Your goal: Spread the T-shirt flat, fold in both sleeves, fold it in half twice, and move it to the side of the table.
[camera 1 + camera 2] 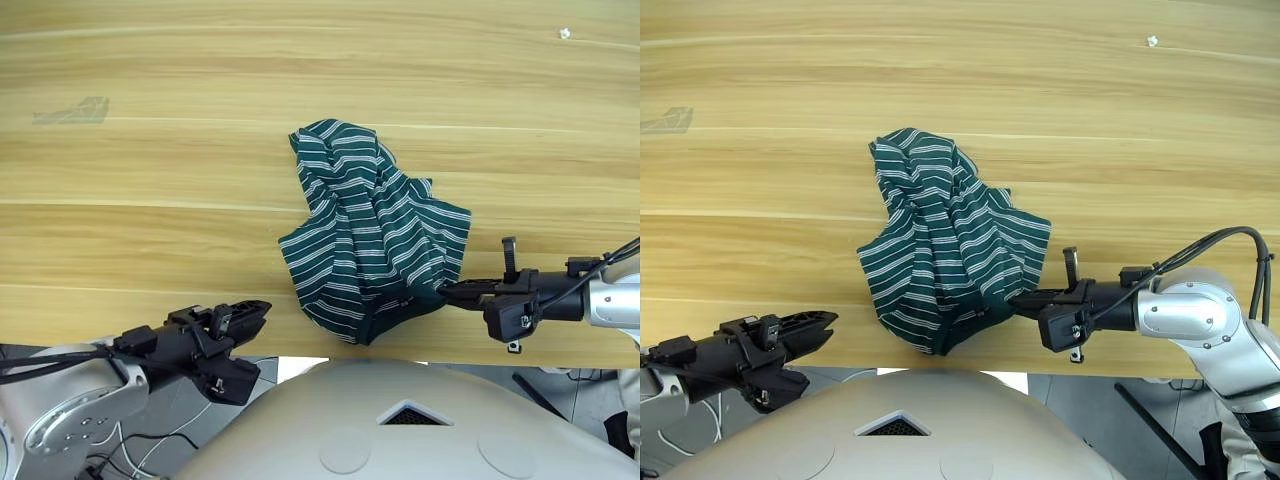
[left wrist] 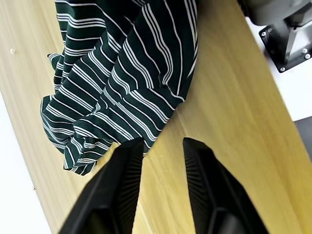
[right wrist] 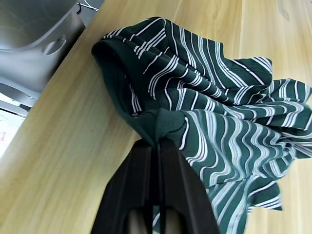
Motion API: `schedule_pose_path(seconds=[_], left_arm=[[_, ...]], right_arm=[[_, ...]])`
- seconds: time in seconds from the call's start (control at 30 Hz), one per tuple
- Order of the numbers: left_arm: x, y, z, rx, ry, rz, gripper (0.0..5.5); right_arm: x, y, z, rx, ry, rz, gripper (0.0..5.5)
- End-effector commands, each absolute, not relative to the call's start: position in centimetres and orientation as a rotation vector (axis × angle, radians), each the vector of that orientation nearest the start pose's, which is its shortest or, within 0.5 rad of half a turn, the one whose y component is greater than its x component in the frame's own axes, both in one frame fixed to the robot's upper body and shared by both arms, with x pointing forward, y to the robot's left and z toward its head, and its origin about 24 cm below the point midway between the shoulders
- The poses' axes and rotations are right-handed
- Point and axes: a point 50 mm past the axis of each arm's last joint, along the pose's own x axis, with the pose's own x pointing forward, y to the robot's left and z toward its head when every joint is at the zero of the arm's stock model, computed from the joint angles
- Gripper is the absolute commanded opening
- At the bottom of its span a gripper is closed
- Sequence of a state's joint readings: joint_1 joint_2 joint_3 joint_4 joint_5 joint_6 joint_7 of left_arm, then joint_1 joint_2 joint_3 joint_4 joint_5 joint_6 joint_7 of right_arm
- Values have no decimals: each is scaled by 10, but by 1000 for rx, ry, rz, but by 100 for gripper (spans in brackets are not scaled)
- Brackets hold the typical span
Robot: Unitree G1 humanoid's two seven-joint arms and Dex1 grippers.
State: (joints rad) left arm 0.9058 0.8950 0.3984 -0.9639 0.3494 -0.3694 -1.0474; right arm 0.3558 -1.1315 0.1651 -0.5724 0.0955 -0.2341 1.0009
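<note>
Now T-shirt (image 1: 372, 235) within right gripper (image 1: 447, 293).

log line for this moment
shirt: crumpled on table | right gripper: jaws shut on shirt edge | left gripper: jaws open, off shirt | spread: pending

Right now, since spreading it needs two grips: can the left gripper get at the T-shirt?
Probably yes. The left gripper is open, just short of the T-shirt, only bare table between them; the right gripper pinches the other side.
</note>
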Motion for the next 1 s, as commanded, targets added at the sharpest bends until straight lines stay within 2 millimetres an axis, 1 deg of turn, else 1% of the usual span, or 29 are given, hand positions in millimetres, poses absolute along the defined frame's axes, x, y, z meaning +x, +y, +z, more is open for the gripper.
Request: schedule_pose_path(seconds=[0.03,0.07,0.1,0.17,0.27,0.3,0.37,0.4,0.47,0.53,0.63,0.73,0.9,0.93,1.0], left_arm=[[76,192,134,1387,196,-1393,209],[80,192,133,1383,186,-1383,223],[86,194,130,1388,180,-1371,237],[96,194,123,1386,158,-1354,261],[113,195,115,1402,122,-1291,317],[120,197,113,1419,120,-1266,337],[129,197,113,1396,101,-1246,365],[131,195,113,1377,89,-1246,383],[137,190,110,1363,62,-1247,423],[148,183,102,1342,40,-1246,443],[161,173,91,1325,21,-1254,487],[171,166,87,1309,0,-1241,536],[182,155,79,1140,-11,-1219,536],[183,155,78,1134,-10,-1211,536],[186,155,74,1138,-6,-1199,536]], right_arm=[[127,-187,96,-846,267,1609,61],[124,-186,96,-816,279,1622,79],[123,-186,95,-799,296,1636,85],[123,-188,91,-808,328,1647,85],[129,-194,89,-855,360,1641,85],[131,-197,89,-875,372,1636,85],[134,-199,89,-883,376,1623,85],[137,-199,90,-888,359,1603,85],[155,-200,95,-917,291,1506,85],[165,-204,101,-918,268,1461,85],[172,-212,114,-819,273,1460,85],[180,-213,120,-670,251,1464,85],[190,-215,118,-584,255,1456,85],[198,-214,118,-612,228,1422,85],[219,-209,110,-740,161,1309,85]])
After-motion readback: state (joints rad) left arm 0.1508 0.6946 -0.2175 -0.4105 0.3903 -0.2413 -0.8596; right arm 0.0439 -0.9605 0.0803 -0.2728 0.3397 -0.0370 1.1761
